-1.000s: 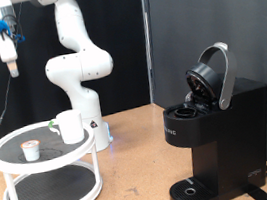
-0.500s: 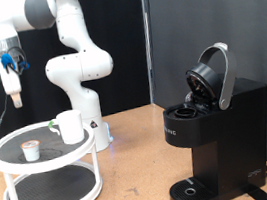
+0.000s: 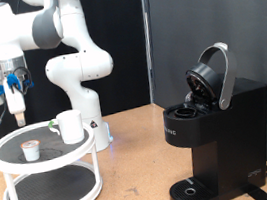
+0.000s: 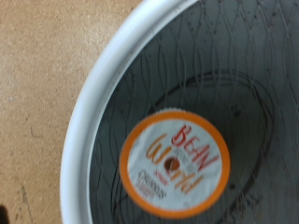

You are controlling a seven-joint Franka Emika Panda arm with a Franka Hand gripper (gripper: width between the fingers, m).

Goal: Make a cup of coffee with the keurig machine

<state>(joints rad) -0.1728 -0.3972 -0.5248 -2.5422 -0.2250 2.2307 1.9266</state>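
The white cup (image 3: 71, 126) stands on the top shelf of a round white two-tier stand (image 3: 11, 171) at the exterior view's left. A small coffee pod (image 3: 30, 150) sits on the same shelf, left of the cup. My gripper (image 3: 18, 115) hangs above the pod, fingers pointing down, with nothing seen between them. The wrist view looks straight down on the pod (image 4: 176, 164), with an orange-rimmed lid, and the stand's white rim (image 4: 98, 98); the fingers do not show there. The black keurig machine (image 3: 215, 138) stands at the right with its lid (image 3: 214, 76) raised.
The robot's white base (image 3: 82, 77) stands behind the stand. The wooden table (image 3: 136, 181) stretches between stand and machine. A dark panel backs the machine. The round drip tray (image 3: 193, 189) at the machine's foot has nothing on it.
The gripper has come down from the top left corner toward the stand and now hangs just above the pod. Nothing else has moved.
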